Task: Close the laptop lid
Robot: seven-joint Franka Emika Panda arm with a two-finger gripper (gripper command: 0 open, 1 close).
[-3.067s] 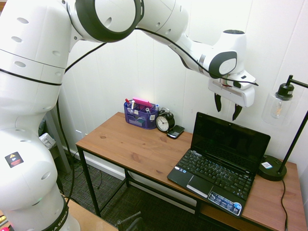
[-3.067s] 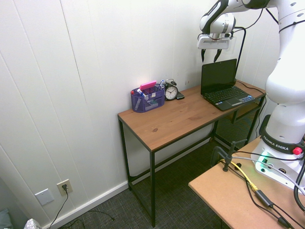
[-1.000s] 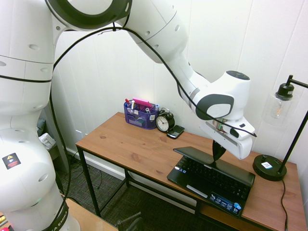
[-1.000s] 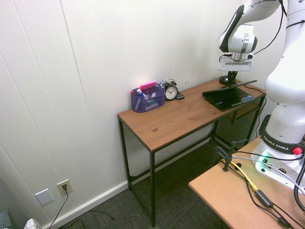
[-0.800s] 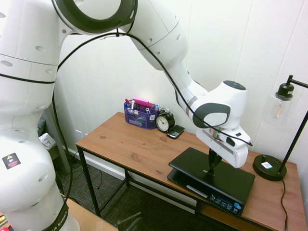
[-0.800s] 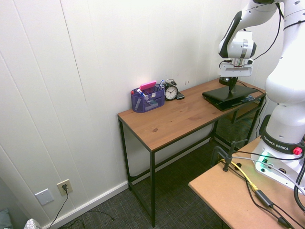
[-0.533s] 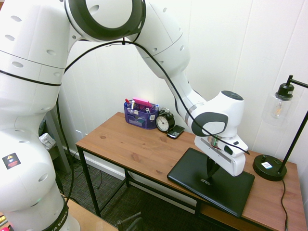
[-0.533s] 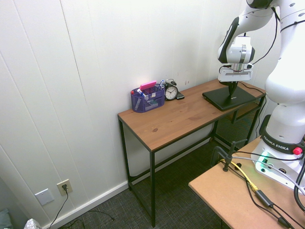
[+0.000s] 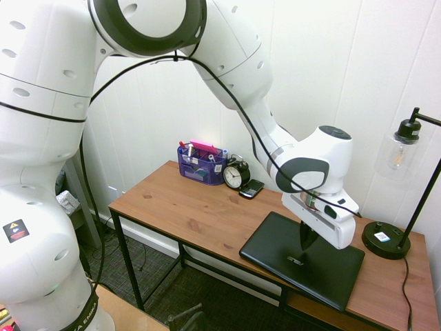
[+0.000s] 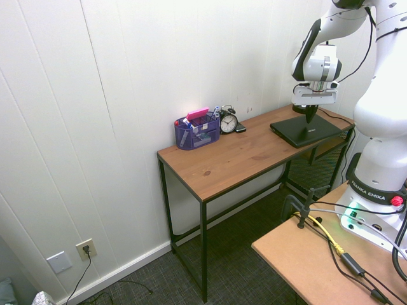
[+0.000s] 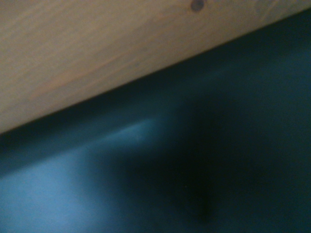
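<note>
Lid [image 9: 275,243] flat on its base, directly under hand [image 9: 307,239]. Hand just above lid's logo [image 9: 295,260], fingers together, holding nothing.

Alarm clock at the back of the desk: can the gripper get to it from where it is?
Probably yes: the gripper hangs just above the shut laptop lid, though a phone lies between it and the alarm clock.

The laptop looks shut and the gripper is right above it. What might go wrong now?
The gripper sits just above the closed laptop lid; if it presses down again, it might stress the thin panel. If it lifts away to the side, the arm may sweep toward the desk lamp standing beside the laptop. The laptop's front corner lies near the desk edge, so a sideways nudge might shift it outward.
</note>
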